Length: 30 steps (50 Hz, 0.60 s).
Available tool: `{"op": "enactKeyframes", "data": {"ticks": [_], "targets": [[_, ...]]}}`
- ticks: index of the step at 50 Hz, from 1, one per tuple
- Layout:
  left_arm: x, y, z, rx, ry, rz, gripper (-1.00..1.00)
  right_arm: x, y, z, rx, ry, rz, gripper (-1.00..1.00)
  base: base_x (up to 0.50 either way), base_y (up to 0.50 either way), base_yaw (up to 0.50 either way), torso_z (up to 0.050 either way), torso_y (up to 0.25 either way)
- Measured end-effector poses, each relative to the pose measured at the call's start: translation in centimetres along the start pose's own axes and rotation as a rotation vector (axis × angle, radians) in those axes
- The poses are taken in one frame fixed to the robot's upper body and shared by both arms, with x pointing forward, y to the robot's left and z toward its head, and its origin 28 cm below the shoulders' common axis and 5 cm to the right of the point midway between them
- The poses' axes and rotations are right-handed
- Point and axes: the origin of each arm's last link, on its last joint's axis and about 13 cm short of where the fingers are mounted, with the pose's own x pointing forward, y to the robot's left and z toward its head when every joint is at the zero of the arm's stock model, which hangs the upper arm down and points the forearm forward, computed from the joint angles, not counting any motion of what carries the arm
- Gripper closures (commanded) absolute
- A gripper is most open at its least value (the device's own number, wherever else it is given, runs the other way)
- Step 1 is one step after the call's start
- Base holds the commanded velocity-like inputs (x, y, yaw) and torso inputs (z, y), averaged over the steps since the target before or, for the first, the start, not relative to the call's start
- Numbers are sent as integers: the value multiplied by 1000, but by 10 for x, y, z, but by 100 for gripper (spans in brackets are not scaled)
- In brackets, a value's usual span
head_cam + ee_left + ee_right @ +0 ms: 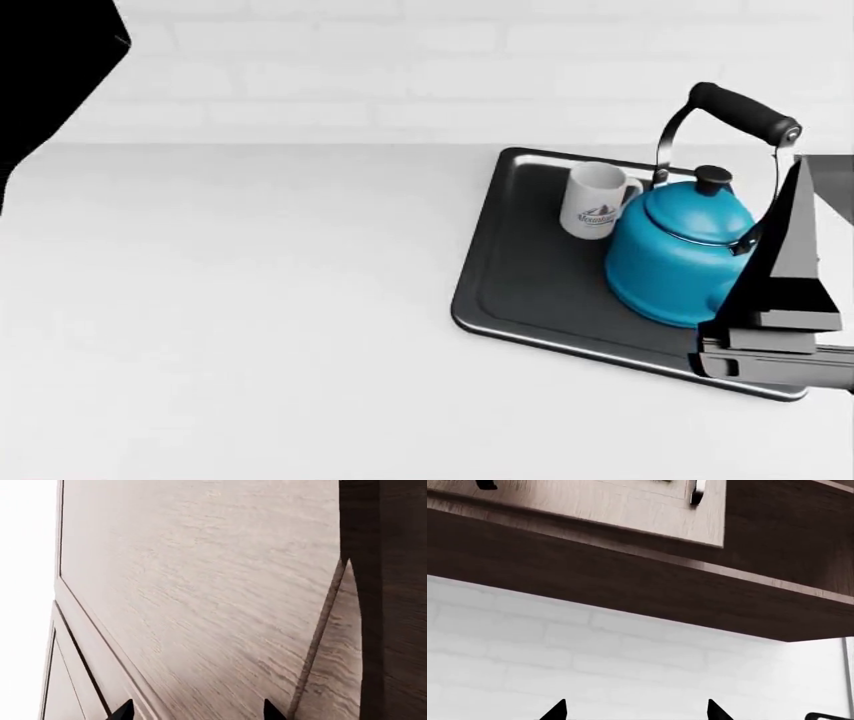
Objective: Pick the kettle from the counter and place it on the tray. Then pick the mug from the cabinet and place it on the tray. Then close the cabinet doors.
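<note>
In the head view the teal-blue kettle (681,260) stands upright on the black tray (534,300) on the white counter (240,320). The white mug (593,202) stands on the tray just left of the kettle. My left gripper (199,713) is open and empty, its tips close to a pale wooden cabinet door (200,580). My right gripper (637,713) is open and empty, pointing up at the white brick wall (594,655) below the cabinet. Two door handles (696,492) show from below. I cannot tell whether the doors are fully shut.
Dark wood of the cabinet (390,605) stands beside the door in the left wrist view. The cabinet's dark underside (627,580) hangs above the right gripper. Part of my right arm (781,310) covers the tray's right end. My left arm (47,70) fills the upper left corner.
</note>
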Motion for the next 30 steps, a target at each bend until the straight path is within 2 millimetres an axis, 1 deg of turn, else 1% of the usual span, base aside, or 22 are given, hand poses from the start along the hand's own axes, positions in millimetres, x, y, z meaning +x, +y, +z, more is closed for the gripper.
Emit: {"op": "enactKeyframes", "data": {"ticks": [12,15,17,19,22,26,30], "targets": [[0,-19,-4,154,-13,24,-100,0,0,0,1,3,-1,-100,0,0,0,0,0],[0,-20,-5,160,-15,29,-100,0,0,0,2,2,0,-100,0,0,0,0,0],[0,-20,-5,132,-13,26,-100,0,0,1,4,2,1,-100,0,0,0,0,0],[0,-19,-5,62,-7,13,-100,1,0,1,7,0,1,-100,0,0,0,0,0],[0,-13,-7,-105,12,-22,-100,1,1,2,12,-1,-1,-100,0,0,0,0,0],[-1,-3,-12,-388,59,-80,-100,2,0,2,17,-6,-6,-100,0,0,0,0,0],[-12,4,-18,-667,75,-111,-100,3,0,4,21,-13,-15,-100,0,0,0,0,0]]}}
